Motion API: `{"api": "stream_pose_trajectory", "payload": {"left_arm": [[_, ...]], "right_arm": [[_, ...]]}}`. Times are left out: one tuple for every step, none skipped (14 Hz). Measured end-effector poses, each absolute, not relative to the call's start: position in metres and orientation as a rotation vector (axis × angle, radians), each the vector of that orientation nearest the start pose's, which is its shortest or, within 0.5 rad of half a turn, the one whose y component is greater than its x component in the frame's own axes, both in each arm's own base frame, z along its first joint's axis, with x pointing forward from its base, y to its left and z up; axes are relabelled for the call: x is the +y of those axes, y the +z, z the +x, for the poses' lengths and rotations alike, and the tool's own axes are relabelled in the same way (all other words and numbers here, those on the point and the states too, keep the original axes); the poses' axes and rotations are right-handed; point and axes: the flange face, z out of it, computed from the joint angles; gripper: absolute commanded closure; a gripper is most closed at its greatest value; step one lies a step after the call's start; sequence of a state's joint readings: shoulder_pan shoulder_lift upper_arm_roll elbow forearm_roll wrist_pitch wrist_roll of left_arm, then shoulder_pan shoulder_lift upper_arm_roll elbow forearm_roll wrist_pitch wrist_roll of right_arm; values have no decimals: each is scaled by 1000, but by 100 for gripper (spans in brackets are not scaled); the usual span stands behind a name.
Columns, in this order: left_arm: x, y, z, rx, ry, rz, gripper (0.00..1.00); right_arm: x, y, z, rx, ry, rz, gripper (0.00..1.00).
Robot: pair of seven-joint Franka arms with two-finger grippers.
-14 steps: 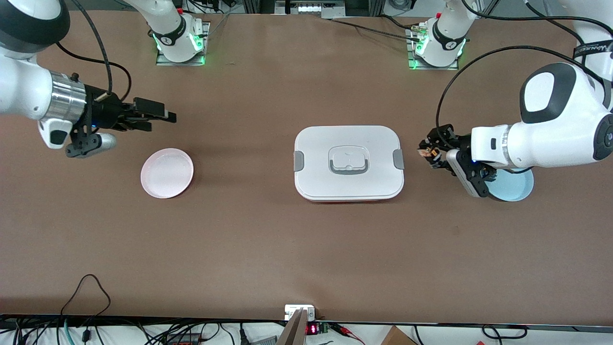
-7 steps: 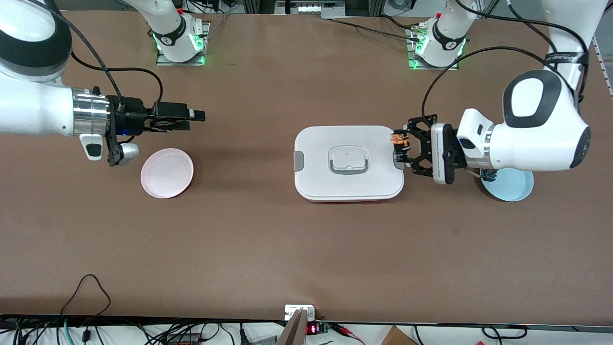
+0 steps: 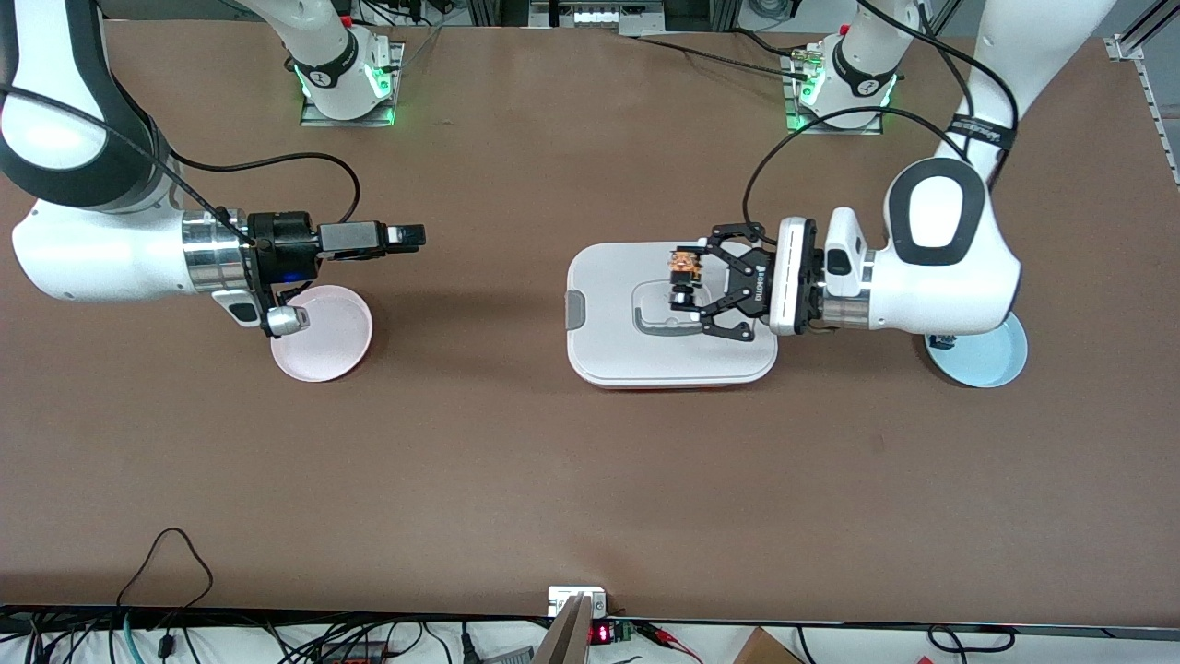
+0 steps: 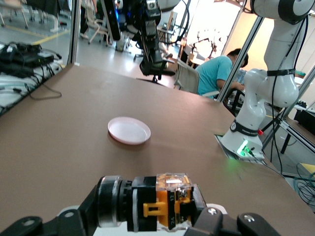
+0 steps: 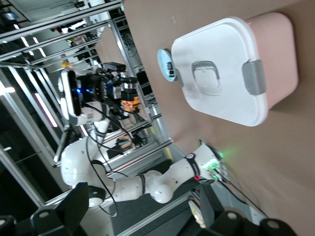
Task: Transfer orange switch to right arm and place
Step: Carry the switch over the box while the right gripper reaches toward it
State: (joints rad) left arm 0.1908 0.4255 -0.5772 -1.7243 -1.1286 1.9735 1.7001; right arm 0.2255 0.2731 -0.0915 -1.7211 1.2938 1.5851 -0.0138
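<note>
One orange switch [image 3: 683, 275] clamped in left gripper [image 3: 687, 293] over one lidded box [image 3: 608, 350]; right gripper [image 3: 406, 236] spread wide near pink plate [image 3: 336, 355]; two plates, other blue [image 3: 1000, 360].

orange switch [image 3: 683, 276], gripped over white box [image 3: 608, 355]

The brown table [image 3: 516, 480] carries a white-lidded box [image 3: 608, 355], pink plate [image 3: 323, 355] and blue plate [image 3: 991, 364].

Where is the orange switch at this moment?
The orange switch is up in the air, shut in the left gripper over the lid of the white box at the table's middle.
</note>
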Motion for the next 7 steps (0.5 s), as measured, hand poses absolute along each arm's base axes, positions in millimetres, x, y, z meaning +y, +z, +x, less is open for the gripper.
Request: {"api": "stream_pose_trajectory", "payload": {"left_arm": [[-272, 403, 602, -1300, 797, 1413, 100], [-279, 397, 599, -1269, 849, 1368, 100], [-285, 392, 596, -1241, 894, 1333, 100], [-289, 389, 594, -1223, 927, 1309, 100], [-293, 389, 593, -1202, 950, 1294, 100], [-298, 392, 592, -1172, 969, 1283, 100], [-305, 394, 591, -1149, 989, 1280, 100]], "right_arm": [[194, 462, 598, 173, 466, -1843, 0], [199, 456, 597, 171, 472, -1823, 0], [204, 448, 596, 167, 475, -1807, 0], [208, 440, 596, 163, 478, -1795, 0], [210, 432, 596, 157, 477, -1783, 0], [213, 424, 598, 153, 474, -1766, 0], [216, 418, 599, 147, 467, -1746, 0]]}}
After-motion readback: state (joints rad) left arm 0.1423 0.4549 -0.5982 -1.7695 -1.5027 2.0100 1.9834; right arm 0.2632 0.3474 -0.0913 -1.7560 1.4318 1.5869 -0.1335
